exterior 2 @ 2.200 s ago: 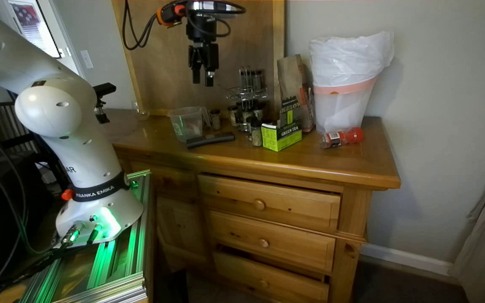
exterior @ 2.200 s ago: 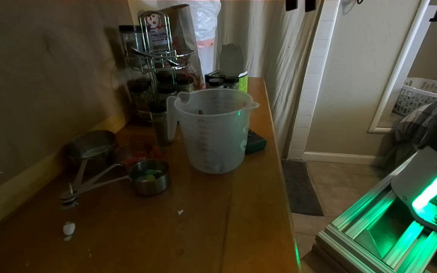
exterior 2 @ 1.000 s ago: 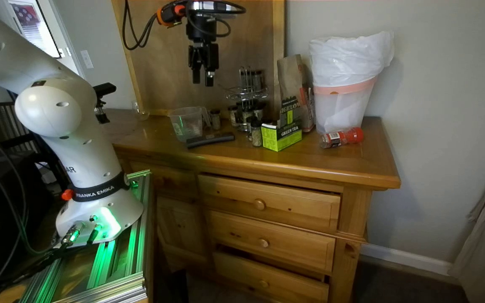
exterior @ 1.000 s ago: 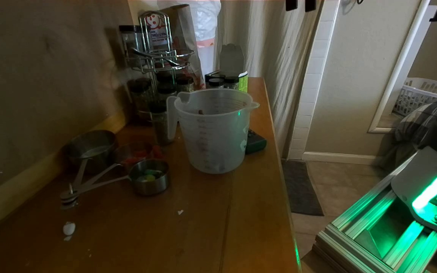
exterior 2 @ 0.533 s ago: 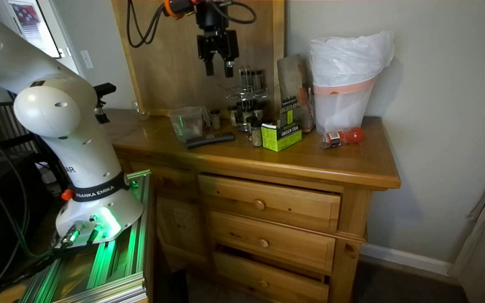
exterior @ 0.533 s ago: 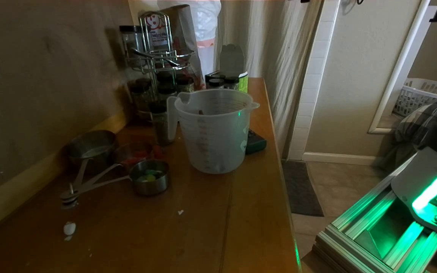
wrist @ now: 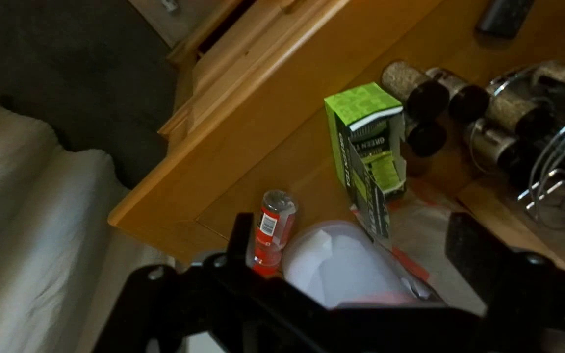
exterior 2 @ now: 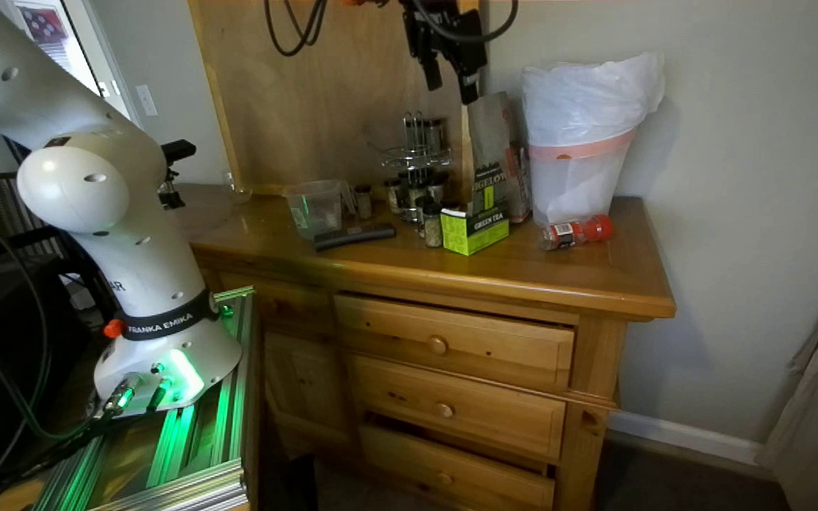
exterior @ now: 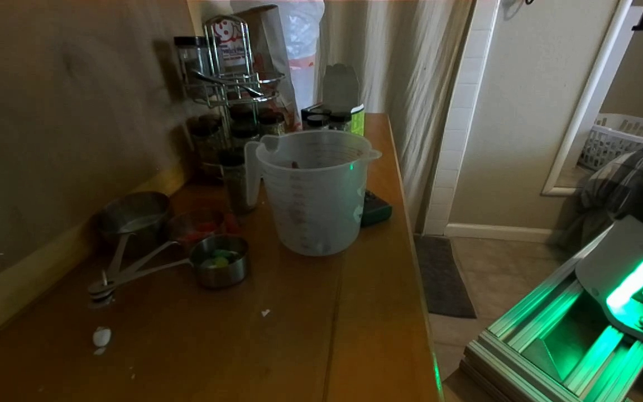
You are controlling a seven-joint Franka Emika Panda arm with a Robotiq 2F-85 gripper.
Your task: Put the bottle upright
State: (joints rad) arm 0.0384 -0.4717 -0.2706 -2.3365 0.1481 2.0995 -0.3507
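The bottle (exterior 2: 574, 232) is clear with a red label and red cap. It lies on its side on the wooden cabinet top, in front of the white bin, near one end. It also shows in the wrist view (wrist: 275, 223), partly covered at its cap end by a finger. It does not show in the exterior view with the measuring jug. My gripper (exterior 2: 451, 92) is high above the cabinet top, tilted, and well apart from the bottle. In the wrist view its fingers (wrist: 351, 223) are wide apart with nothing between them.
The bin (exterior 2: 579, 177) with a white bag stands right behind the bottle. A green tea box (exterior 2: 475, 231), a paper bag (exterior 2: 491, 128) and a wire spice rack (exterior 2: 416, 156) with jars stand beside it. A measuring jug (exterior: 316, 201) and metal cups (exterior: 224, 268) stand farther along.
My gripper stayed still at first, then moved up and toward the bin end of the cabinet, and tilted. It has left the exterior view with the jug. The bottle has not moved.
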